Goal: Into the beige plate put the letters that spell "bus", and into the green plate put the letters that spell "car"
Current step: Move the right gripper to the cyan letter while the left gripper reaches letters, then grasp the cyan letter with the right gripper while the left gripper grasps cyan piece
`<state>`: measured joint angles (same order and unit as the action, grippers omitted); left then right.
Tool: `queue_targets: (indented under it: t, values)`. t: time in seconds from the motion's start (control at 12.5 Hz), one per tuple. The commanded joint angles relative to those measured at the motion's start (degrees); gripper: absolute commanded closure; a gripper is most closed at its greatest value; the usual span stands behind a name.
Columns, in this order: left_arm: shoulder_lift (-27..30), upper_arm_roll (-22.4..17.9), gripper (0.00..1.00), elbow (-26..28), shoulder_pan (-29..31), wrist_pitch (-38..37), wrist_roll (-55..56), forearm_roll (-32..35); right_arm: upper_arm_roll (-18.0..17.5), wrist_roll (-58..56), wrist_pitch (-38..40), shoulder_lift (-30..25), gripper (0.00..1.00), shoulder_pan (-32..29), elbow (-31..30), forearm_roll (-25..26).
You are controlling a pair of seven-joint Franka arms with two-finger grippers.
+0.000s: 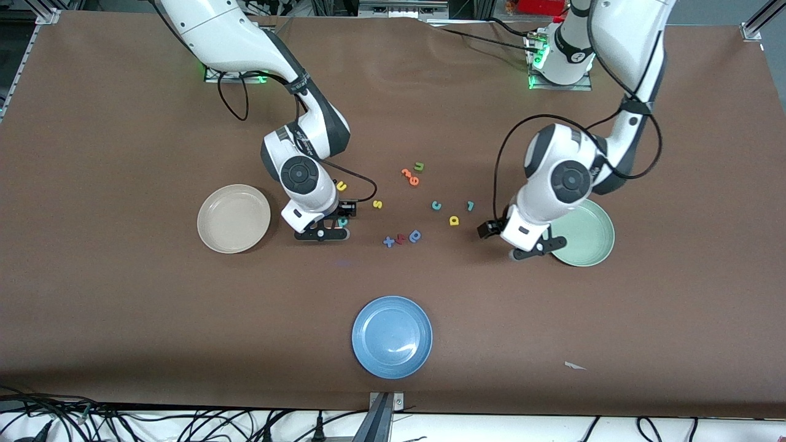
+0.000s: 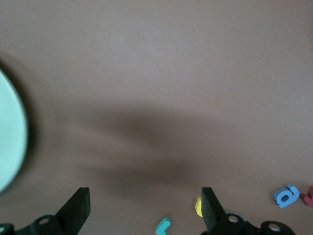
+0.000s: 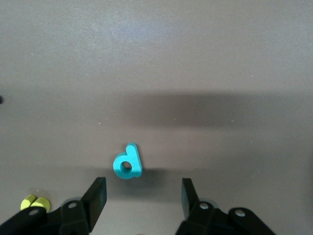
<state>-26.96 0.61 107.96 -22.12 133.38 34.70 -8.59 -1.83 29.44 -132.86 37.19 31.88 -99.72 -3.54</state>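
We've got the right gripper (image 3: 142, 188) low over the teal b (image 3: 128, 165), near the beige plate (image 1: 233, 218). Its fingers are apart w/ nothing btwn them, and the b lies just ahead of the tips. We'd say: centre on the b, drop to the table, then pinch it. The yellow u (image 1: 341, 186) and yellow s (image 1: 377, 204) sit close by, so approach straight down. The left gripper (image 2: 145, 208) is moving, spread wide, away from the green plate (image 1: 589, 239). Nothing blocks the way to the beige plate.
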Motion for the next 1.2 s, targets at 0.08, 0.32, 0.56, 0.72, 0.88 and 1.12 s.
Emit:
queue_targets:
  t: [0.08, 0.32, 0.56, 0.72, 0.88, 1.12]
  values:
    - [0.3, -0.3, 0.01, 3.4, -1.9, 1.9, 1.3, -1.6, 0.1, 0.6, -3.4, 1.3, 0.30, 0.7, -0.5, -0.9]
    - [0.2, 2.4, 0.01, 7.9, -2.0, 9.1, 2.9, -1.5, 0.1, 0.8, -3.8, 1.5, 0.35, 1.0, -0.4, -0.9]
    - [-1.0, 4.4, 0.02, 11.0, -2.5, 15.0, 4.3, -1.5, 0.1, 0.7, -4.0, 2.0, 0.39, 1.2, 0.1, -0.9]
    - [-1.9, 4.4, 0.09, 11.1, -3.6, 15.1, 4.6, -1.4, 0.1, 0.7, -5.9, 2.6, 0.39, 1.3, 0.0, -0.9]
    - [-1.7, 4.5, 0.19, 12.4, -3.6, 15.0, 4.4, -1.0, 0.1, 0.6, -7.0, 3.2, 0.43, 1.7, 0.1, -0.8]
    - [-1.5, 4.5, 0.36, 13.2, -3.5, 15.0, 3.6, -0.7, 0.1, 0.6, -7.1, 3.2, 0.67, 1.8, 0.1, -0.6]
